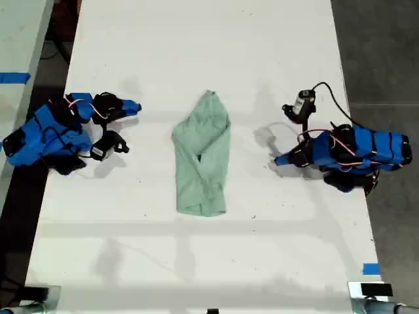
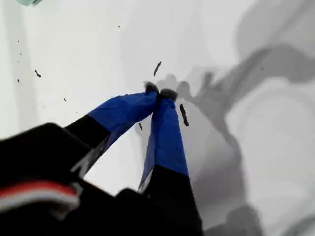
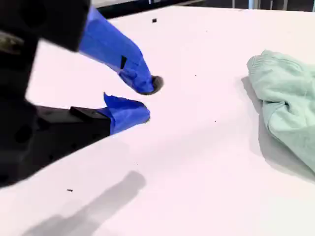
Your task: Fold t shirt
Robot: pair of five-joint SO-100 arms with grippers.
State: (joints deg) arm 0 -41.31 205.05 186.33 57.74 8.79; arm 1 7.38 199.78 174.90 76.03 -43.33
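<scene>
Two blue-taped grippers are over a long white table (image 1: 209,39), one on either side of the small pale mint-green t shirt (image 1: 203,157). The t shirt lies bundled lengthwise at the middle of the exterior view, wrinkled, with its narrower end pointing up that view. Little of the cloth reaches the wrist cameras. The first wrist view catches only a blurred mint sliver (image 2: 27,2) cut off at the frame edge. The second wrist view shows one thick, rumpled end of the t shirt (image 3: 285,98), the rest running out of frame.

My first gripper (image 1: 280,159), on the exterior view's right, has its fingertips (image 2: 152,89) pressed together with no gap and nothing between them. It points toward the garment but sits apart from it, and whether the tips touch the table cannot be judged. Small dark specks (image 2: 183,114) mark the surface just beside it.

My second gripper (image 1: 134,108), on the exterior view's left, is hard to read from overhead, where its jaws merge with the arm's dark parts. Its own camera shows the pincer (image 3: 147,101) parted by a narrow gap, empty and well apart from the t shirt. A short strip of blue tape (image 1: 371,269) sits near the table's corner at the exterior view's lower right.
</scene>
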